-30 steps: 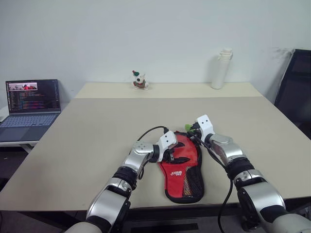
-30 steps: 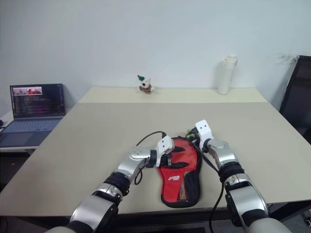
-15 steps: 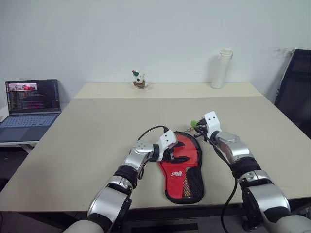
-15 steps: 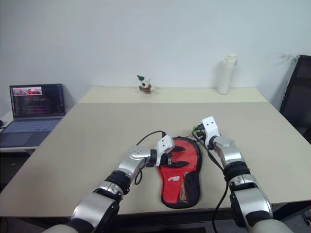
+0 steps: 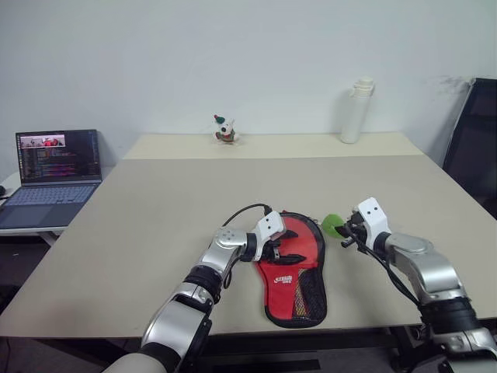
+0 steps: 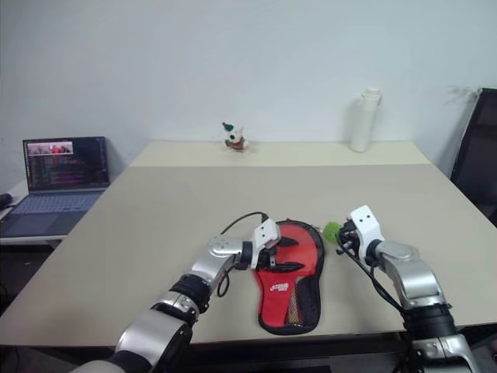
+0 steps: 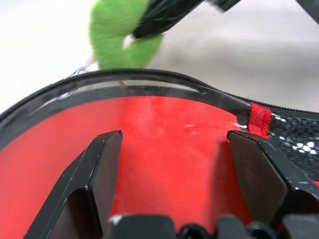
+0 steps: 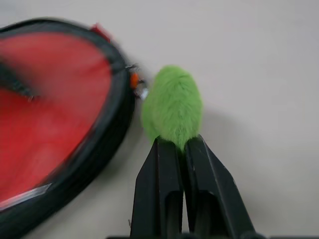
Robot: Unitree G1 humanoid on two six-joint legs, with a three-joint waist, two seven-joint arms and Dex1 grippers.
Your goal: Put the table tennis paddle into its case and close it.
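So the case [image 5: 291,268] is lying flat at lower centre of the frame on the counter [image 5: 155,210], red side up, round end pointing away. Can't see the paddle itself anywhere, so my guess is it's already inside, but I can't tell for sure. The right gripper [image 8: 175,144] has its jaws pinched tight on a fuzzy green tag [image 8: 172,107] that looks tied to the zip pull at the case's round end, just right of the rim. The left gripper [image 7: 172,149] sits over the red face with its jaws spread wide, not clamping anything, more like pinning the case down. For zipping I'd say keep the pull low and follow the rim's curve rather than yanking straight out, and let the left one press firmly so the case doesn't slide or lift. Pose-wise, the left forearm comes in from lower left with the wrist bent toward the right of the frame; the right arm reaches in from lower right, gripper angled slightly down and toward centre.
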